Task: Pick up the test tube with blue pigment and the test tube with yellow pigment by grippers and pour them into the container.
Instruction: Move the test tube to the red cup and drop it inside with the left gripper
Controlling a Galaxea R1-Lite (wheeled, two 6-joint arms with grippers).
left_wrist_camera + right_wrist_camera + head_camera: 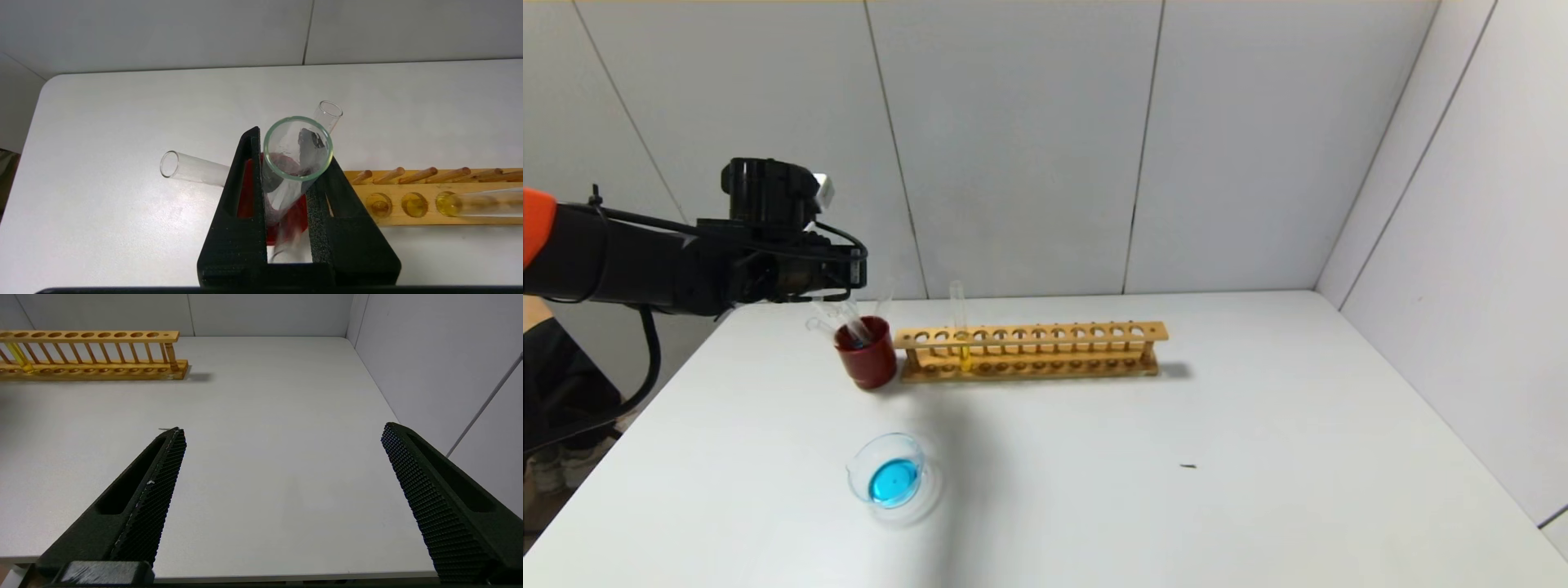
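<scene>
While the right hand (282,437) waits wide open over the near desk (1258,457), container (894,478) holding blue liquid, left hand (292,163) clamped on an emptied test tube with blue pigment (296,149) above the dark red cup (867,353), test tube with yellow pigment (961,331) upright in the wooden rack (1045,349) beyond.

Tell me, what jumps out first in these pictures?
The bright blue liquid pooled in the small glass dish near the front of the white table. Behind it, the left end effector is shut on an emptied glass tube over the dark red cup, which holds other clear tubes. Beside the cup, a long wooden rack carries one tube of yellow liquid; the right end effector hangs open, idle.
</scene>
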